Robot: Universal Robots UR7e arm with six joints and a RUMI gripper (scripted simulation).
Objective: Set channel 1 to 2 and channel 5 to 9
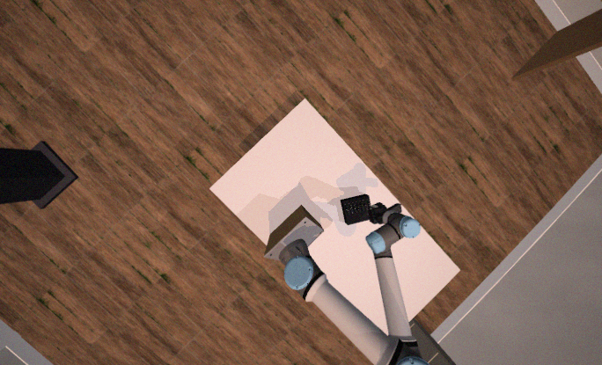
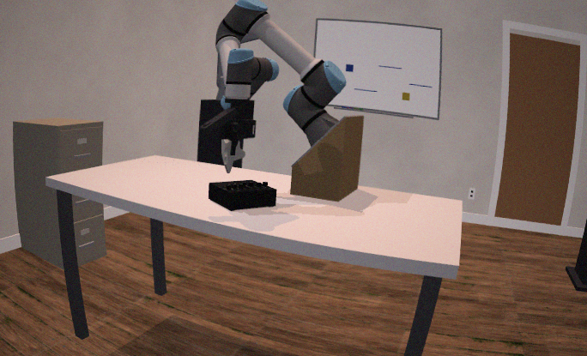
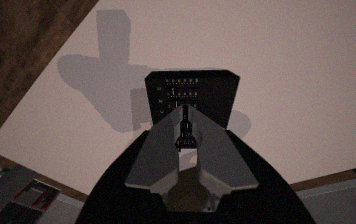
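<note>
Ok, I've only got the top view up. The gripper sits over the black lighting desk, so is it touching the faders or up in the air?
Observer: Up in the air. In the exterior view the gripper hangs above the lighting desk, tips pointing down, with a visible gap.
Operator: Are the fingers open?
Observer: No, shut with nothing between them. The wrist view shows the two fingers meeting at the tip.
Operator: How tall is that box beside it?
Observer: The brown wedge block stands on the table apart from the desk and rises well above it, with a sloped face.
</note>
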